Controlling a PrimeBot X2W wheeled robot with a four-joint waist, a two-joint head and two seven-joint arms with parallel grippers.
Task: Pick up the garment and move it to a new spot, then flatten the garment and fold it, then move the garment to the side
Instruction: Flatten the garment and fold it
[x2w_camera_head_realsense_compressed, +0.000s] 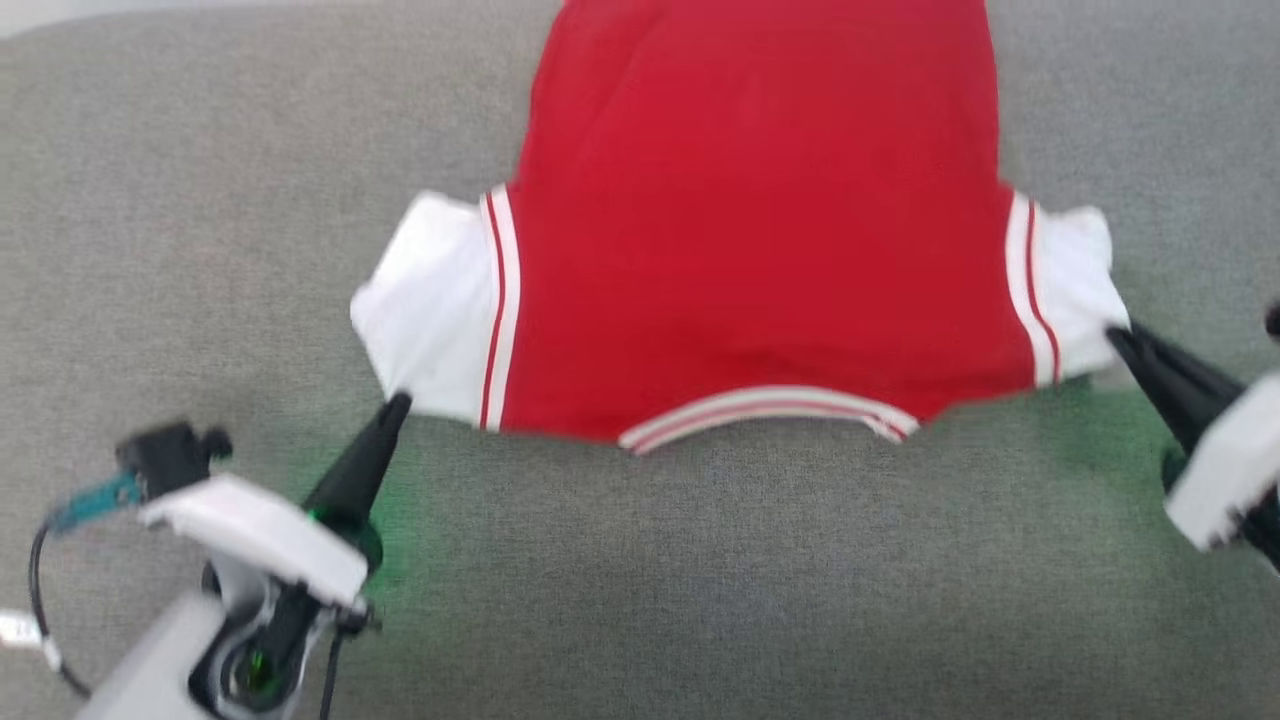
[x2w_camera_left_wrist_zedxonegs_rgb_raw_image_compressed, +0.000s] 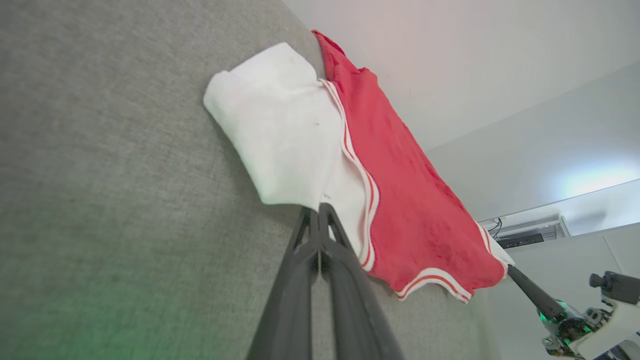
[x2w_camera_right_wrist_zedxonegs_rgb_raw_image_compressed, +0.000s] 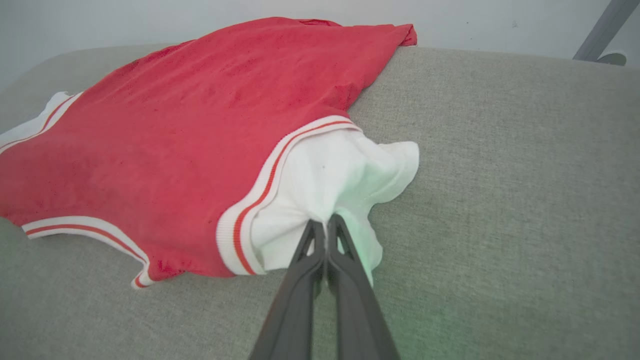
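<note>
The garment (x2w_camera_head_realsense_compressed: 760, 230) is held spread over the grey fabric surface (x2w_camera_head_realsense_compressed: 700, 580), its red body in the middle, a white sleeve at each side and the striped collar band toward me. My left gripper (x2w_camera_head_realsense_compressed: 397, 403) is at the lower left, with its fingers pressed together on the lower edge of the left sleeve (x2w_camera_left_wrist_zedxonegs_rgb_raw_image_compressed: 280, 125); the pinch by the left gripper (x2w_camera_left_wrist_zedxonegs_rgb_raw_image_compressed: 318, 209) shows close up. My right gripper (x2w_camera_head_realsense_compressed: 1116, 336) is shut on the crumpled right sleeve (x2w_camera_right_wrist_zedxonegs_rgb_raw_image_compressed: 345, 175), and the tips of the right gripper (x2w_camera_right_wrist_zedxonegs_rgb_raw_image_compressed: 325, 220) are buried in the white cloth.
The grey surface stretches wide in front of the garment and to both sides. A pale wall (x2w_camera_right_wrist_zedxonegs_rgb_raw_image_compressed: 150, 20) rises behind its far edge. A grey post (x2w_camera_right_wrist_zedxonegs_rgb_raw_image_compressed: 600, 25) stands at the back right. The right arm's gripper (x2w_camera_left_wrist_zedxonegs_rgb_raw_image_compressed: 532, 292) also shows beyond the garment's corner.
</note>
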